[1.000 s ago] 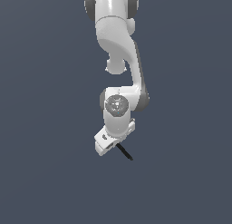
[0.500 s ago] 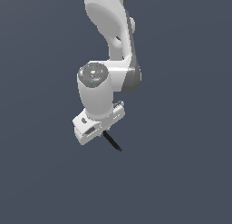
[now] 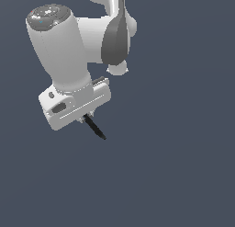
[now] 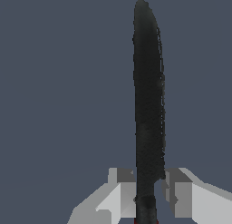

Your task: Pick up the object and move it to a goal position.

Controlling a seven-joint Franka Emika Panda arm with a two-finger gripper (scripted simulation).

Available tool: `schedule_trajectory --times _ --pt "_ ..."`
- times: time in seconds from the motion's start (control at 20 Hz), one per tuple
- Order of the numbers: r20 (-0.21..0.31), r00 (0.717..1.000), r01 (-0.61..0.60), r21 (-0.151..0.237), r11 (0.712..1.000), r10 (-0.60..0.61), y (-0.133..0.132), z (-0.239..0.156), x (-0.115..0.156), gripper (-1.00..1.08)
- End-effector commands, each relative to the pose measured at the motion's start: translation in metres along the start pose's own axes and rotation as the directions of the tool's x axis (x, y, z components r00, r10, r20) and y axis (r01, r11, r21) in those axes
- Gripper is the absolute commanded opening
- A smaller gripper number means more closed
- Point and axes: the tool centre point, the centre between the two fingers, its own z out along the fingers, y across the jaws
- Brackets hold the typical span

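Observation:
The object (image 3: 95,127) is a thin black stick that pokes out and down from under the white hand, toward the exterior view's right. In the wrist view the object (image 4: 148,105) runs long and dark away from the camera, with a trace of red at the end nearest the hand. My gripper (image 4: 147,191) is shut on the object, its two grey fingertips pressed against either side. In the exterior view the gripper (image 3: 86,116) is mostly hidden under the white hand, and the whole thing hangs in the air.
The white arm (image 3: 69,51) fills the upper part of the exterior view on its left side. Behind it is only a plain dark blue-grey background.
The arm has come much closer to the exterior camera and shifted toward that view's left and up, carrying the object with it. The grip is unchanged.

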Motion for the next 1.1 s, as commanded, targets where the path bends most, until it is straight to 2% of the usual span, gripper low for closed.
schedule_trajectory --times 0.0,0.5,1.05 --pt "0.000 1.000 0.001 0.001 1.000 -0.001 0.009 -0.026 -0.010 -1.00" --pt "0.000 1.000 0.000 0.000 1.000 0.000 0.045 -0.113 -0.043 -1.00" --pt "0.000 1.000 -0.001 0.000 1.000 0.001 0.063 -0.153 -0.057 -1.00"
